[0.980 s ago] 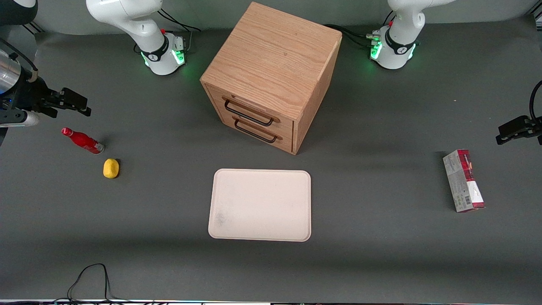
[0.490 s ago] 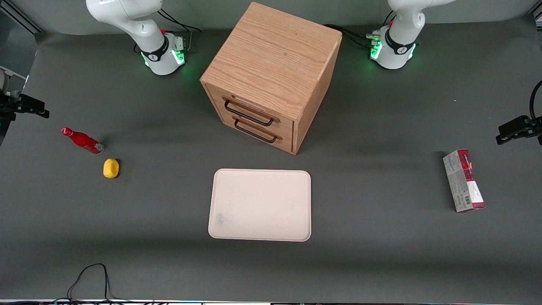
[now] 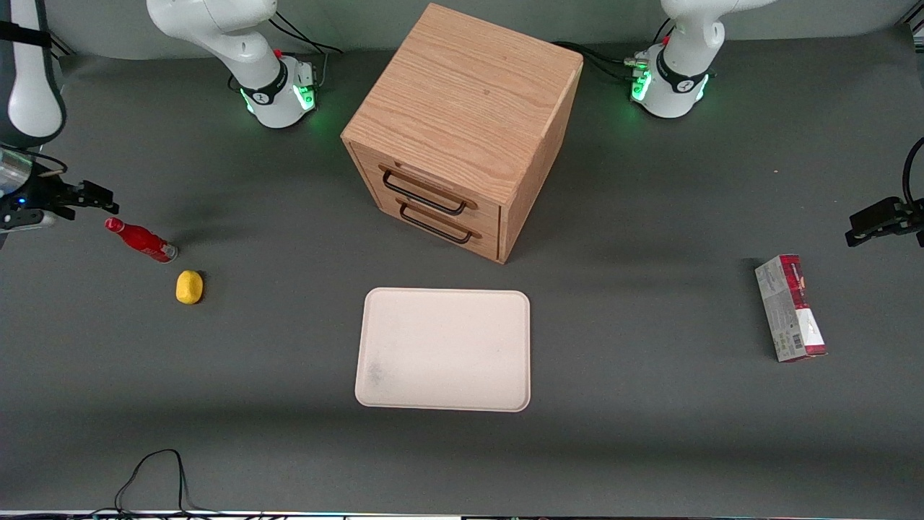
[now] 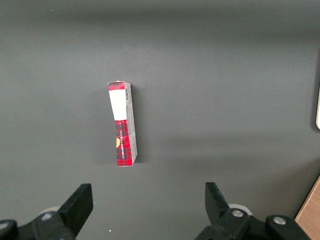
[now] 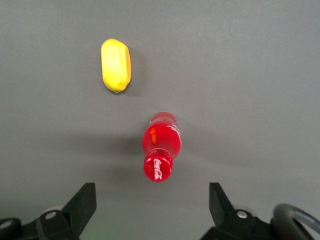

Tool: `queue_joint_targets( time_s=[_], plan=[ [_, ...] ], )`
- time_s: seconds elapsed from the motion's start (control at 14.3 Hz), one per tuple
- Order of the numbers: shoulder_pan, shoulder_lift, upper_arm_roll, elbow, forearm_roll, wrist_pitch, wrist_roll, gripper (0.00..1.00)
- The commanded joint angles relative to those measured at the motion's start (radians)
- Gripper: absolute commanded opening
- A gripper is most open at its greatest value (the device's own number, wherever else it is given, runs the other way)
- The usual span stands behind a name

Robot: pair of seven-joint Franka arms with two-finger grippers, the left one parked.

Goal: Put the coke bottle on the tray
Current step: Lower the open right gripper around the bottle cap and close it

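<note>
The coke bottle (image 3: 141,240), small, red, with a red cap and a silvery base, stands upright on the dark table toward the working arm's end. The right wrist view looks down on its cap (image 5: 158,168). My right gripper (image 3: 88,196) hovers well above the level of the bottle's cap, a little farther toward the table's end. It is open and empty, and in the right wrist view (image 5: 151,202) its two dark fingers (image 5: 82,200) stand wide apart with the cap just ahead of the gap. The cream-white tray (image 3: 442,292) lies flat mid-table, nearer the front camera than the cabinet.
A yellow lemon-like lump (image 3: 189,287) lies close to the bottle, nearer the front camera; it also shows in the wrist view (image 5: 116,65). A wooden drawer cabinet (image 3: 462,130) stands mid-table. A red-and-grey carton (image 3: 790,308) lies toward the parked arm's end.
The gripper drew off toward the table's end half a second ago and has come back toward the bottle's cap. The bottle, lump and tray have not moved.
</note>
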Motion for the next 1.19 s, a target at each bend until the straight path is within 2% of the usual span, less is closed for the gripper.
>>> queue_joint_targets(
  time_s=[0.0, 0.49, 0.7, 0.84, 0.91, 1.05, 1.12],
  plan=[
    [0.015, -0.028, -0.029, -0.085, -0.020, 0.111, -0.028, 1.00],
    [0.013, 0.068, -0.033, -0.102, 0.015, 0.231, -0.056, 1.00],
    [0.013, 0.084, -0.033, -0.102, 0.038, 0.234, -0.056, 0.93],
    [0.015, 0.085, -0.031, -0.102, 0.040, 0.233, -0.056, 0.81],
    [0.015, 0.085, -0.031, -0.102, 0.040, 0.231, -0.056, 0.69],
    [0.015, 0.084, -0.031, -0.100, 0.040, 0.231, -0.065, 0.39],
    [0.015, 0.084, -0.031, -0.100, 0.040, 0.231, -0.067, 0.29]
  ],
)
